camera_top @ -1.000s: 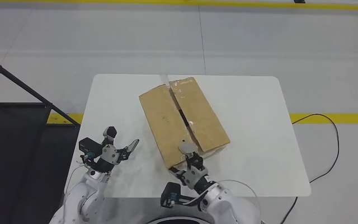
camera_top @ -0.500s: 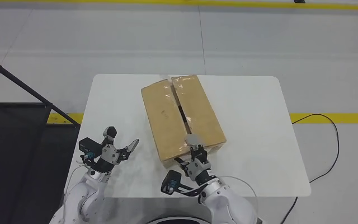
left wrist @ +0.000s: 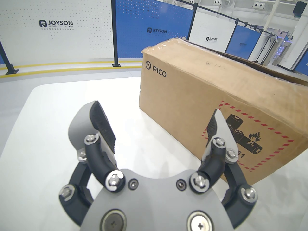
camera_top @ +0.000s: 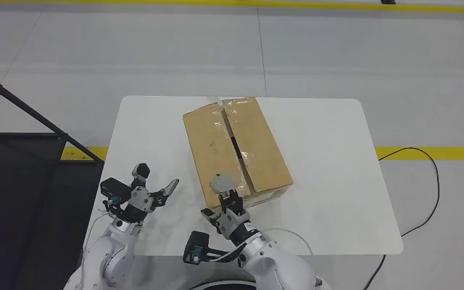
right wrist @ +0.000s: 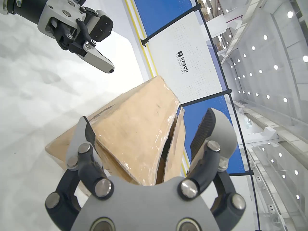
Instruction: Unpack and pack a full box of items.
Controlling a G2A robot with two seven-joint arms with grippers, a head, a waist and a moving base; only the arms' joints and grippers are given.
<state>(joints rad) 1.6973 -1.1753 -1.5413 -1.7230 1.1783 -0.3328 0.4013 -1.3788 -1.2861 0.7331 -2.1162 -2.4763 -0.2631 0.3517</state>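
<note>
A brown cardboard box (camera_top: 235, 152) lies in the middle of the white table, flaps down, with a narrow gap along its taped centre seam. My right gripper (camera_top: 228, 190) is at the box's near left corner, open. In the right wrist view the box (right wrist: 137, 131) has that top corner between the spread fingers of the right gripper (right wrist: 146, 118). My left gripper (camera_top: 159, 179) hovers open over the table's near left part, apart from the box. The left wrist view shows the left gripper (left wrist: 156, 118) with nothing in it, and the box's long side (left wrist: 216, 92) just beyond it.
The white table (camera_top: 333, 145) has bare surface to the right of the box and along its left side. A black frame (camera_top: 36, 116) stands off the table's left edge. A cable (camera_top: 428, 188) lies on the floor at the right.
The box turned a little on the table, its near end swinging left. My right gripper slid left along the box's near end to its left corner. The left arm kept still.
</note>
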